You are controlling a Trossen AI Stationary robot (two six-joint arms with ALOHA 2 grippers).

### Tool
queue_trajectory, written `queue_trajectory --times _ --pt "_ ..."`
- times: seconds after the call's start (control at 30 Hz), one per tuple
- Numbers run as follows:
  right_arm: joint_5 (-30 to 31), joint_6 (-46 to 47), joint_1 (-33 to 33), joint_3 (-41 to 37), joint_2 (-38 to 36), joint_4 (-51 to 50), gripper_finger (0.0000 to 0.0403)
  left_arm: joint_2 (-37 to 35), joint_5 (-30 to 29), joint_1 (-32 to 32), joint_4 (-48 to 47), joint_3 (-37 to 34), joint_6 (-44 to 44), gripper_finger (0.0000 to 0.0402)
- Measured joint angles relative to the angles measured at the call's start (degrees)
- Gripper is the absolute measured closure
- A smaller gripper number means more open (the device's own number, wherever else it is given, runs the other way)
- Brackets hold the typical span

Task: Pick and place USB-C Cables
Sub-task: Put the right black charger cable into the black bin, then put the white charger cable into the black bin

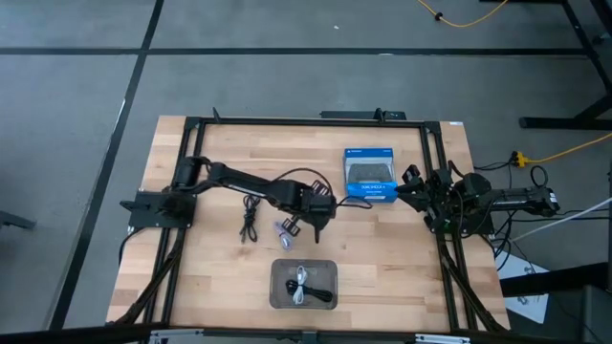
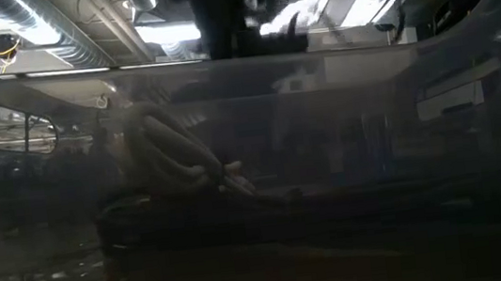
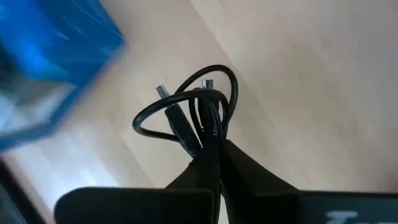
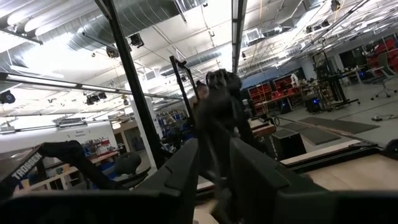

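Observation:
My left gripper hangs over the table's middle, just left of the blue box, and is shut on a black coiled USB-C cable. Another black cable lies flat on the wood to its left. A small silvery bundle lies beside the gripper. The grey tray near the front edge holds a white cable and a black one. The low view looks through the tray wall at the white cable. My right gripper waits at the table's right edge, fingers slightly apart, touching nothing. My left gripper pinches the black cable bundle between its two fingers where the strands gather at the coil's lower end. The loops and both plugs stick out beyond the fingertips. The bundle is lifted clear of the wood.
The blue box lies flat close to the held cable, on its right. A black frame rail runs round the table. The right arm is folded at the right rail. Bare wood shows between the tray and the left rail.

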Motion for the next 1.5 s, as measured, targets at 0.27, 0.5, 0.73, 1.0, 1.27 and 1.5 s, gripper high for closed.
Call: queue_trajectory --times 0.27,0.5,0.73,1.0,1.27,1.5 --pt "0.02 -0.04 0.02 0.0 -0.03 0.02 0.0305 -1.99 7.77 -2.99 -13.44 9.46 -12.44 0.0401" --pt "0.02 -0.22 0.02 0.0 -0.03 -0.08 0.0305 -2.41 17.07 -11.31 -18.56 16.08 -28.57 0.0401" --pt "0.02 -0.1 0.02 0.0 -0.03 -0.07 0.0305 -2.41 16.22 -18.91 -10.14 16.16 -38.18 0.0401" --pt "-1.68 0.21 0.02 0.0 -0.03 -0.07 0.0305 -2.41 14.19 -20.39 -5.72 14.62 -41.31 0.0353" --pt "-4.42 -0.02 0.04 0.0 -0.03 -0.04 0.0305 -3.21 11.31 -18.46 -16.13 14.6 -34.97 0.032" --pt "-4.17 -0.06 0.04 0.0 -0.03 -0.02 0.0305 -3.56 5.9 -13.54 -32.08 14.55 -25.76 0.032"
